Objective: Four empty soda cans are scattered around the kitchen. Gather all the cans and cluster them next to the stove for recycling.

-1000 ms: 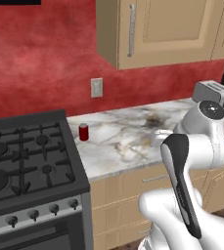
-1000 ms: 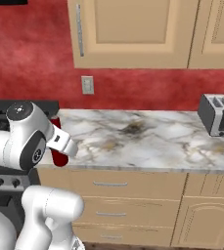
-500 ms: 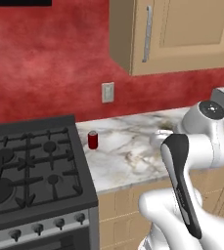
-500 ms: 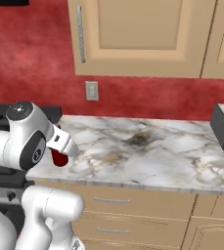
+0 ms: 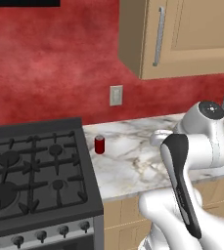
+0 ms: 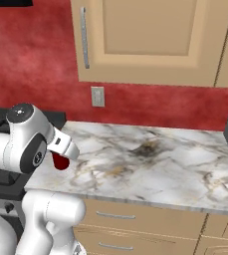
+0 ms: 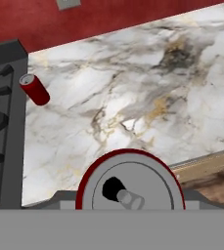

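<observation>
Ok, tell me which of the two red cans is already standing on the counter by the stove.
The small red can upright on the marble counter just right of the stove. The other red can is up off the counter in the gripper.

Soda can on counter, beside stove
</observation>
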Tool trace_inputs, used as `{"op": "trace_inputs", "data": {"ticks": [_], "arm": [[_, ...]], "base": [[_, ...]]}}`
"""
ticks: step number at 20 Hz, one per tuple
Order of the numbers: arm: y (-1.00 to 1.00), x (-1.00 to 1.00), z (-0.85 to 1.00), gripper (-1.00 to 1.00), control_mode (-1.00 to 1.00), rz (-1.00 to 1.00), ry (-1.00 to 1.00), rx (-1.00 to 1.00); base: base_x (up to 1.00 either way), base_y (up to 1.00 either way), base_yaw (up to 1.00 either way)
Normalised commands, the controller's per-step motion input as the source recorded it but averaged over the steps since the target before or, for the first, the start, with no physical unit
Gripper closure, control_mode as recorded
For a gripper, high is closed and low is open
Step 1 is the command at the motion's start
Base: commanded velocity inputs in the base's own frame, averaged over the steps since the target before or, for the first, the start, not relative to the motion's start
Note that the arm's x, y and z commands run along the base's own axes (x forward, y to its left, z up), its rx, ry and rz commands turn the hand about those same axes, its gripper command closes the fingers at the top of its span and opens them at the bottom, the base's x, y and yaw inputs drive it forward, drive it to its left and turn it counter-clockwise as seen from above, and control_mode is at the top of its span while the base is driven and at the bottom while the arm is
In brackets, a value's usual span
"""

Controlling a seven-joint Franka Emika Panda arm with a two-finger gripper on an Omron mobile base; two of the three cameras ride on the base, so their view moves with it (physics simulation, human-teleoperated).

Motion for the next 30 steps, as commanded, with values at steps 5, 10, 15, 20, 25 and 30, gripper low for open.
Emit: {"op": "trace_inputs", "data": {"ticks": [5,10,15,20,25,30], "arm": [[0.0,0.0,0.0,1.0,1.0,0.0,0.0,0.0],[0.0,0.1,-0.02,1.0,-1.0,0.06,0.02,0.0],[0.01,0.07,-0.09,1.0,-1.0,0.13,0.0,0.0],[0.3,0.05,-0.09,1.0,-1.0,0.06,0.0,-0.03],[0.52,0.05,-0.07,1.0,-1.0,0.0,0.0,-0.1],[0.3,0.32,-0.05,1.0,-1.0,0.0,0.0,-0.05]], "base": [[0.0,0.0,0.04],[0.0,0.0,0.01],[0.0,0.0,0.0],[0.0,0.0,0.0],[0.0,0.0,0.0],[0.0,0.0,0.0]]}}
